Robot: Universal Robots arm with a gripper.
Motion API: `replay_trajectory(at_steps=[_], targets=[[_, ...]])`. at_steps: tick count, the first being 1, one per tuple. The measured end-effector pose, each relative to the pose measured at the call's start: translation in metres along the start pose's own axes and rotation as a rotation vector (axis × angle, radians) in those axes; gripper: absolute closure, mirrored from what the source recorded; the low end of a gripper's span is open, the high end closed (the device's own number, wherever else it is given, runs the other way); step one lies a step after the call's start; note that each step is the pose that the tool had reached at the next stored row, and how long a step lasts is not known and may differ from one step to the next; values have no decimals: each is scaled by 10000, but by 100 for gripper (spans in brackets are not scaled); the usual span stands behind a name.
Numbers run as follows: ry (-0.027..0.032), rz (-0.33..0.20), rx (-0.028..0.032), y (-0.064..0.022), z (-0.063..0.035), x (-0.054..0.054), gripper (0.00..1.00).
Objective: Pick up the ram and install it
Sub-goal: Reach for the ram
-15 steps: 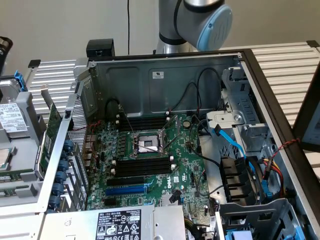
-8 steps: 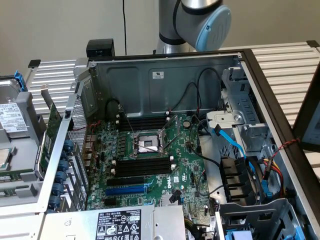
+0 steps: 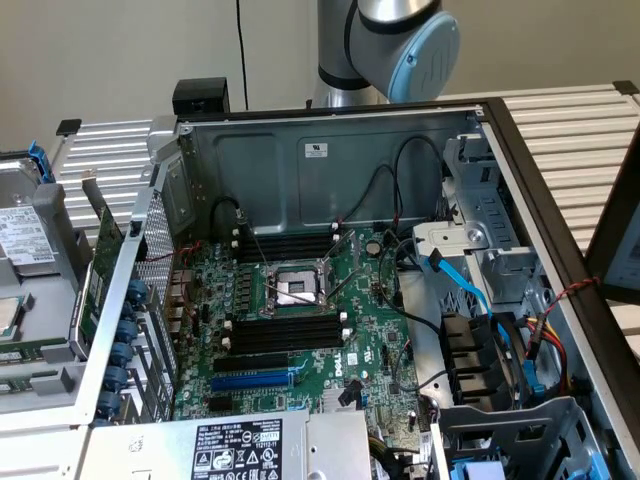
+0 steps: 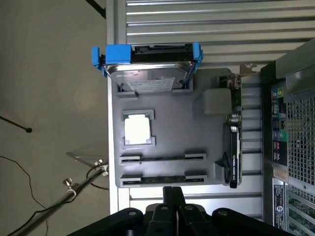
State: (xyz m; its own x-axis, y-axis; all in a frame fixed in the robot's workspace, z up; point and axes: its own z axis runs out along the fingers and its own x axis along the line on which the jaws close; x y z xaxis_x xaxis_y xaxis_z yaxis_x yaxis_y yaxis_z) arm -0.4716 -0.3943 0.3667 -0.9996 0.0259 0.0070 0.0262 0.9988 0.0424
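Lying in the slotted holders of a grey plastic parts tray (image 4: 189, 129), the long, thin green ram (image 4: 162, 178) is the nearer of 2 parallel sticks, with the second green stick (image 4: 162, 158) just beyond it. The black gripper (image 4: 173, 191) hovers high above the tray, clenched on nothing. The ram's long axis runs square across the gripper's line of approach.
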Motion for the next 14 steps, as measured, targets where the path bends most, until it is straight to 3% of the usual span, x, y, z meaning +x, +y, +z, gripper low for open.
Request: replay_trajectory(at_steps=[8, 14], targets=[[62, -1452, -2, -1, 32, 1, 90], [106, -2536, -43, -1, 48, 0, 90]])
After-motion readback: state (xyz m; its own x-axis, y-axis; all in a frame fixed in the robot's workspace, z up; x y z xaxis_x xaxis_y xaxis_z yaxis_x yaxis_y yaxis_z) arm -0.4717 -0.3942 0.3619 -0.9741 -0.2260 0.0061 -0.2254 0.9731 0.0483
